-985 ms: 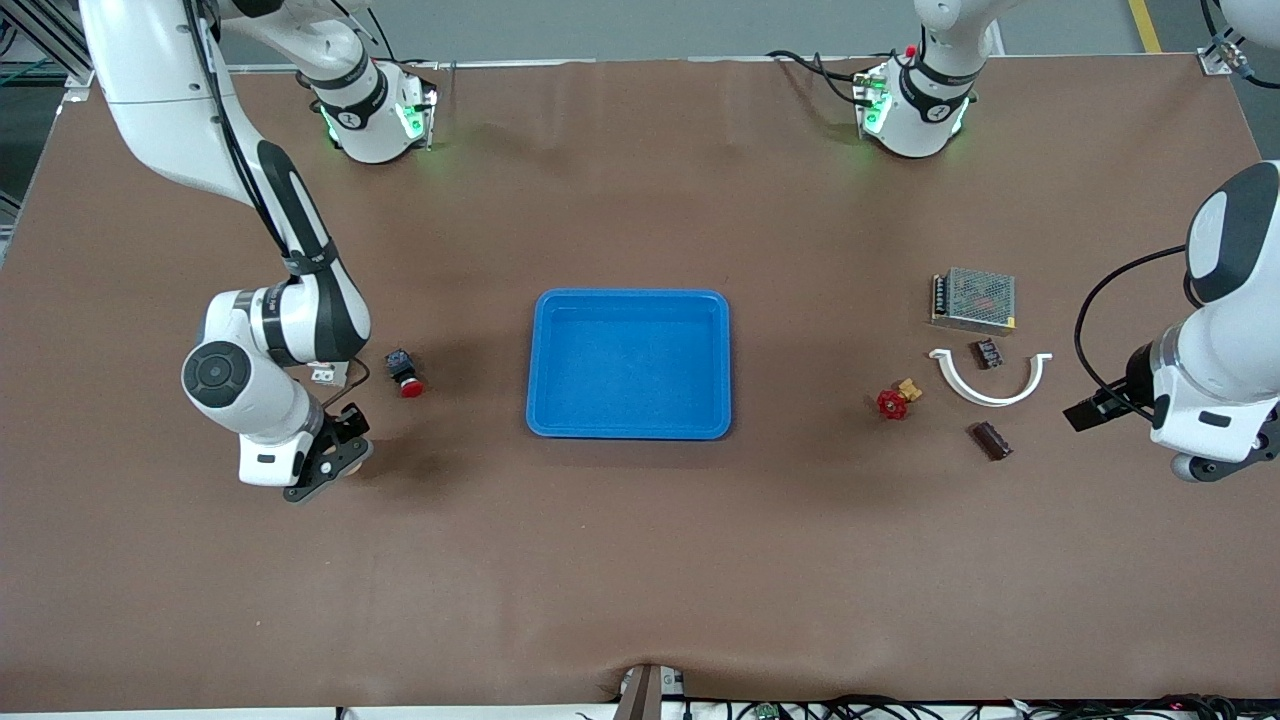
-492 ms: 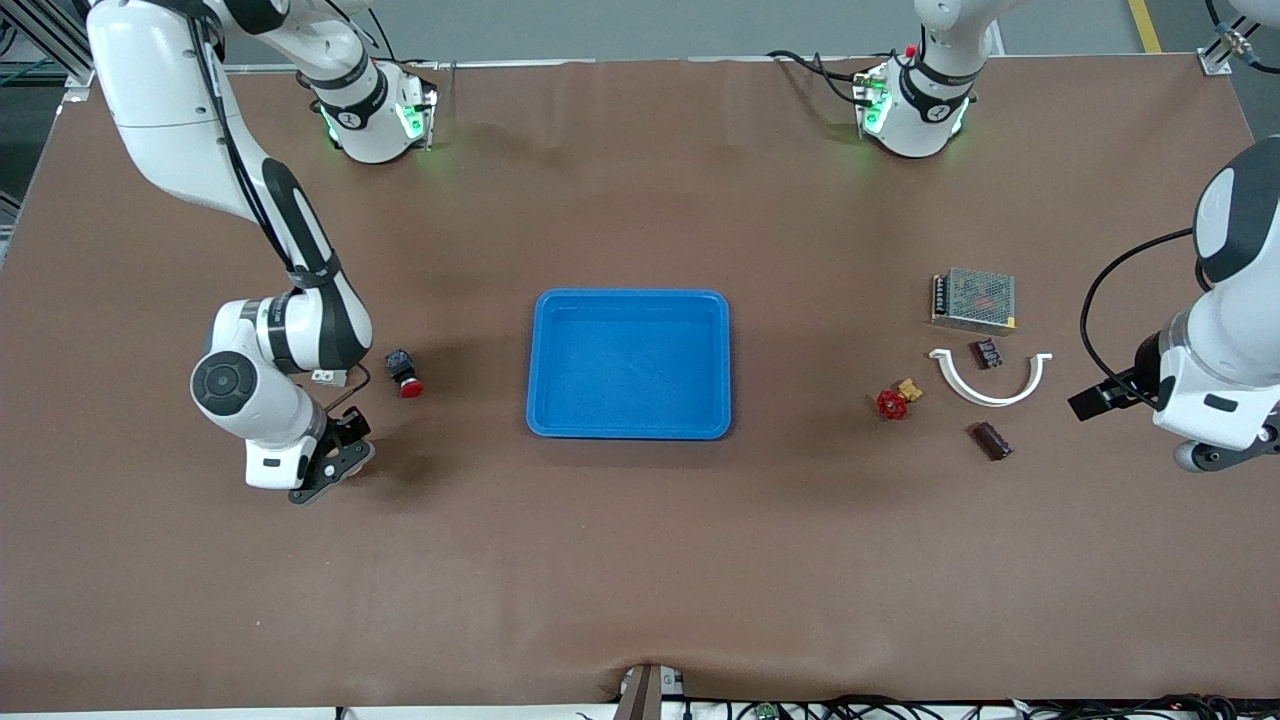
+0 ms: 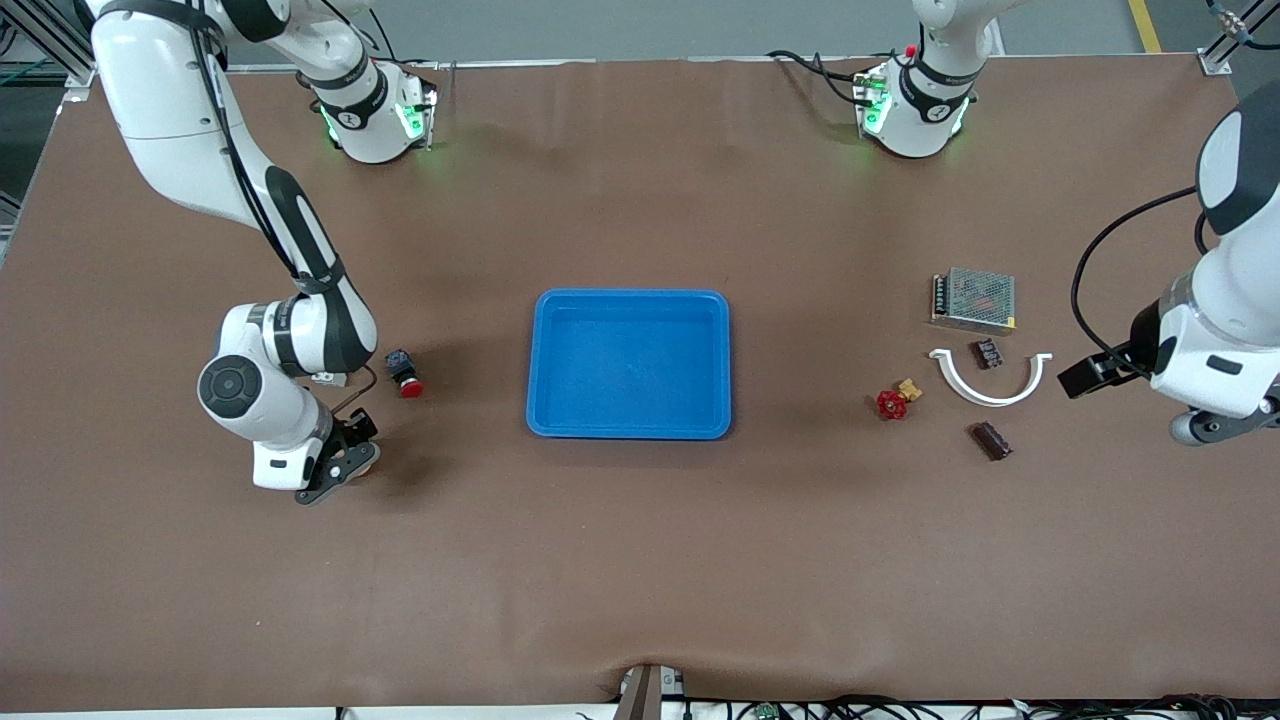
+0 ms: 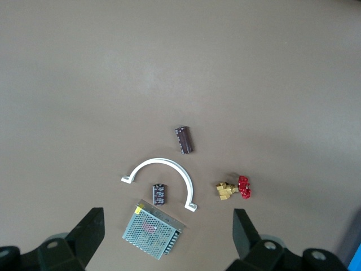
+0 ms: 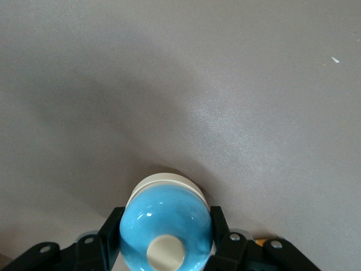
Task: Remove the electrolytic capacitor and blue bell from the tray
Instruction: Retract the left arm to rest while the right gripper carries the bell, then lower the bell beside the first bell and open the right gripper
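Brown table [image 3: 640, 560]; right pincer [image 5: 166, 240] grips glossy blue bell [image 5: 165, 223], cream knob.

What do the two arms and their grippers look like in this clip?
Both arms are glossy white with black joint bands, and green lights glow at their bases. A black cable runs along the right arm and another loops beside the left arm. The right gripper and left gripper have black fingers.
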`<state>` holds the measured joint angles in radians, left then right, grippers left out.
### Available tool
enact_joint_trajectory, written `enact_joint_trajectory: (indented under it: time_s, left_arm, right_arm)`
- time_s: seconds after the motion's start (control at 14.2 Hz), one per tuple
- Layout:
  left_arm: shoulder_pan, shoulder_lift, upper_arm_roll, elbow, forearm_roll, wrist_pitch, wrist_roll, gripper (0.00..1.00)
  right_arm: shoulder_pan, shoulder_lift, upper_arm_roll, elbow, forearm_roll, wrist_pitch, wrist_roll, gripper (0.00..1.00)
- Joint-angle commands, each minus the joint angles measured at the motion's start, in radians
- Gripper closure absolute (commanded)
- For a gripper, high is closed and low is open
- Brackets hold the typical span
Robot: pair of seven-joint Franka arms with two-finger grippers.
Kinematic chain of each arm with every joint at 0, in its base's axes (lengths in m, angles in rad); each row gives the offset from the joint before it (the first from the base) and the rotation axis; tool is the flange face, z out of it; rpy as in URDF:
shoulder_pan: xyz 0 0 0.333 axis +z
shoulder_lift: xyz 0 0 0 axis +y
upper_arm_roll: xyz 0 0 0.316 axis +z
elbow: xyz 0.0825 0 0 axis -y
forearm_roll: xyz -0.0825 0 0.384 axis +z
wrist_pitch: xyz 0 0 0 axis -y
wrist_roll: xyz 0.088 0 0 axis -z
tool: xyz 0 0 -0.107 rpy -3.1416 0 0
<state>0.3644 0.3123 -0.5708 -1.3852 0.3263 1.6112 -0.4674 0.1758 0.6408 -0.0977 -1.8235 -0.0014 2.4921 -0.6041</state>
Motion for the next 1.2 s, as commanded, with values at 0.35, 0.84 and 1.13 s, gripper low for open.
enact_joint_trajectory:
  time_s: [0.35, 0.84, 1.13]
  left_arm:
    - [-0.203, -0.183, 0.330, -0.081, -0.177, -0.017, 0.318, 0.00]
    - [-0.282, -0.306, 0.460, -0.190, -0.262, -0.016, 0.391, 0.00]
    - [-0.291, -0.346, 0.460, -0.225, -0.262, -0.014, 0.392, 0.00]
  right_arm:
    - [-0.022, 0.008, 0.021, 0.010, 0.023, 0.004, -0.023, 0.32]
    - [-0.022, 0.005, 0.021, 0.016, 0.064, -0.018, -0.017, 0.00]
    - [-0.016, -0.001, 0.021, 0.098, 0.095, -0.175, -0.006, 0.00]
